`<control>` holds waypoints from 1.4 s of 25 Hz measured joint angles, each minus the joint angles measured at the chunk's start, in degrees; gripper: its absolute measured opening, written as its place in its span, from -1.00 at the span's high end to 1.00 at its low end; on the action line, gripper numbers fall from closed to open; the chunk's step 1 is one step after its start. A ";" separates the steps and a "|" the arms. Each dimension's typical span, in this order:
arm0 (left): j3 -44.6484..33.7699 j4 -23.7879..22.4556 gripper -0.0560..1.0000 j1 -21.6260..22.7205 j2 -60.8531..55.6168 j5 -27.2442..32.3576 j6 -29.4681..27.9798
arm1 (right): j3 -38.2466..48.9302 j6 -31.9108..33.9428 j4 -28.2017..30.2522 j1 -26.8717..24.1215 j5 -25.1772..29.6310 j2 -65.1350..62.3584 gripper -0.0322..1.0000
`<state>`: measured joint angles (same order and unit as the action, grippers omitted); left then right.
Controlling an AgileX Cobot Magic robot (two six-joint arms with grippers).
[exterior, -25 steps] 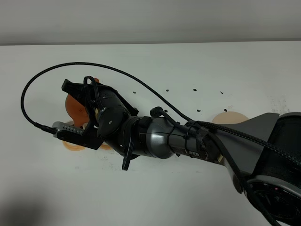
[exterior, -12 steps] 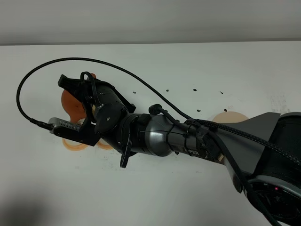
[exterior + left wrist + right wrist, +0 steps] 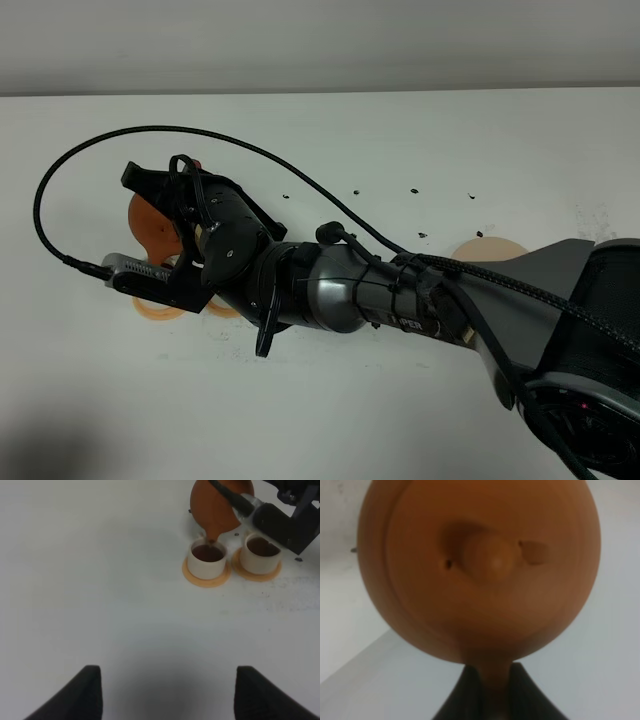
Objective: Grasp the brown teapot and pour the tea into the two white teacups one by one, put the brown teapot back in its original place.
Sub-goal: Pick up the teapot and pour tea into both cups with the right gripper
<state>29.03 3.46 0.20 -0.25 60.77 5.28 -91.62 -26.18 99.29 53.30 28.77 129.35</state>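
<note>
The brown teapot (image 3: 218,507) hangs tilted in my right gripper (image 3: 172,222), its spout just over the nearer white teacup (image 3: 206,560). The other white teacup (image 3: 259,554) stands right beside it. Both cups hold dark tea and stand on orange saucers (image 3: 205,579). In the right wrist view the teapot (image 3: 480,565) fills the frame and my right gripper (image 3: 490,696) is shut on its handle. In the exterior high view only part of the teapot (image 3: 148,222) shows and the arm hides the cups. My left gripper (image 3: 175,695) is open and empty, well short of the cups.
The pale beige saucer (image 3: 492,249) lies bare to the right, partly behind the right arm. Small dark specks (image 3: 356,189) dot the white table (image 3: 380,410). A black cable (image 3: 110,150) loops above the teapot.
My right gripper has shifted slightly to the left with the teapot, then nearly stopped. The left gripper shows no earlier view.
</note>
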 joint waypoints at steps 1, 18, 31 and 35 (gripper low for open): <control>0.00 0.00 -0.21 0.00 0.00 0.00 0.00 | 0.00 0.00 0.00 0.00 0.00 0.00 0.71; 0.00 0.00 -0.21 0.00 0.00 0.00 0.00 | 0.00 1.18 0.00 0.22 -0.34 0.00 0.71; 0.00 0.00 -0.21 0.00 0.00 0.00 0.00 | 0.00 4.69 -3.51 -0.58 -1.58 0.00 0.71; 0.00 0.00 -0.21 0.00 0.00 0.00 0.00 | 0.00 5.61 -6.29 -1.32 -1.28 -0.19 0.71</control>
<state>29.03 3.46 0.20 -0.25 60.77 5.28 -91.62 -20.57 93.00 51.98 27.49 129.16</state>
